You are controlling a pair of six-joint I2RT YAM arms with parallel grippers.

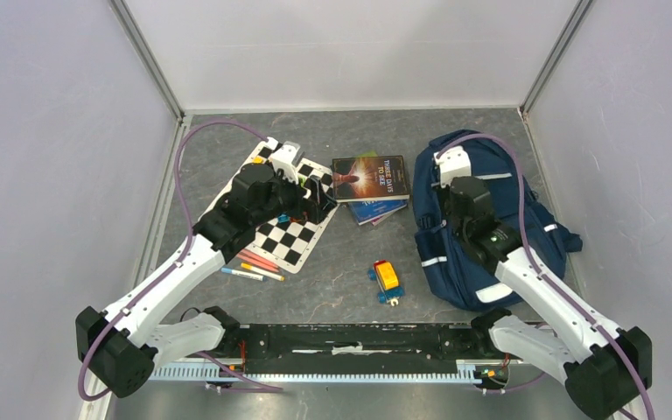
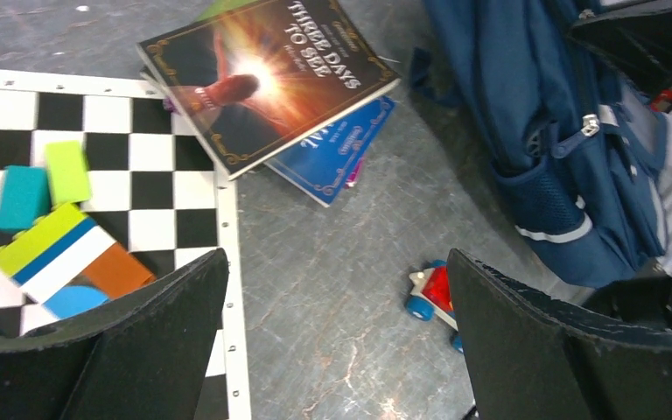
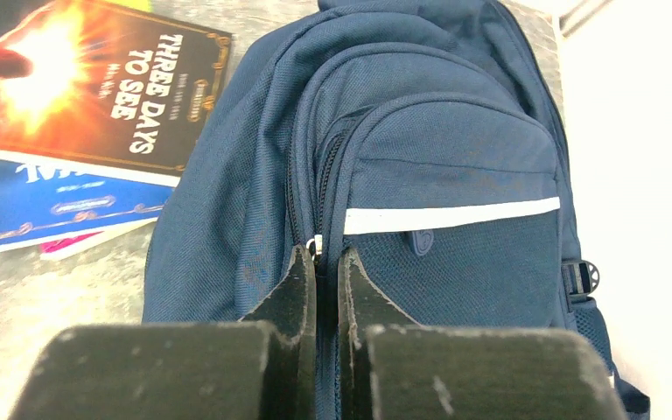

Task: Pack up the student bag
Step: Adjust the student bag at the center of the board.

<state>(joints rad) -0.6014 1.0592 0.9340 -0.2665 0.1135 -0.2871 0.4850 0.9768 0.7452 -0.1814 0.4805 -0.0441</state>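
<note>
"Where was the student bag (image 3: pixel 455 149)?"

"Lying flat near the worktop's right edge. The right tool (image 3: pixel 326 258) looked pinched on a zip pull (image 3: pixel 314 247)."

"And how to do that well?"

"Draw along the zip's curve, not upward, I'd have said. The left tool (image 2: pixel 337 255) hung spread wide, so it could pin the fabric."

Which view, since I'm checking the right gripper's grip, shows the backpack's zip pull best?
Right wrist: the zip pull sits at the tips of the shut right gripper, on the student bag's front. Top external hides it beneath the arm; left wrist shows only the bag's side.
</note>
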